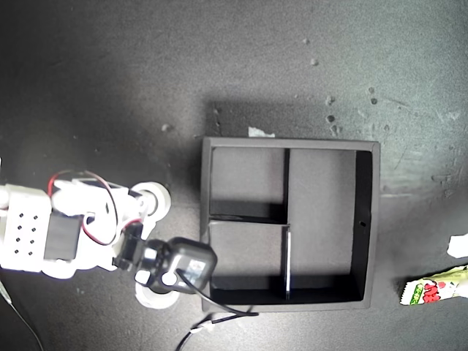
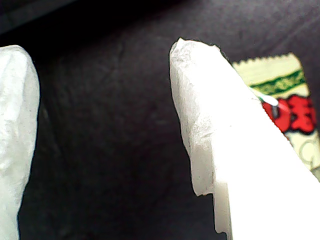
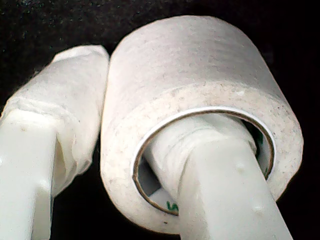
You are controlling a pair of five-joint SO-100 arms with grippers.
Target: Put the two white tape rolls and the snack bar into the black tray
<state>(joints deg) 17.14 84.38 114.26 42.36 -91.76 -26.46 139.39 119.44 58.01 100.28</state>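
gripping a white tape roll, my second pincer has one finger through the core and the other against the outer wall. my first pincer is spread apart above the dark surface, the snack bar just beyond one finger. the snack bar lies near the exterior view's right edge, outside the black tray, whose compartments hold nothing.
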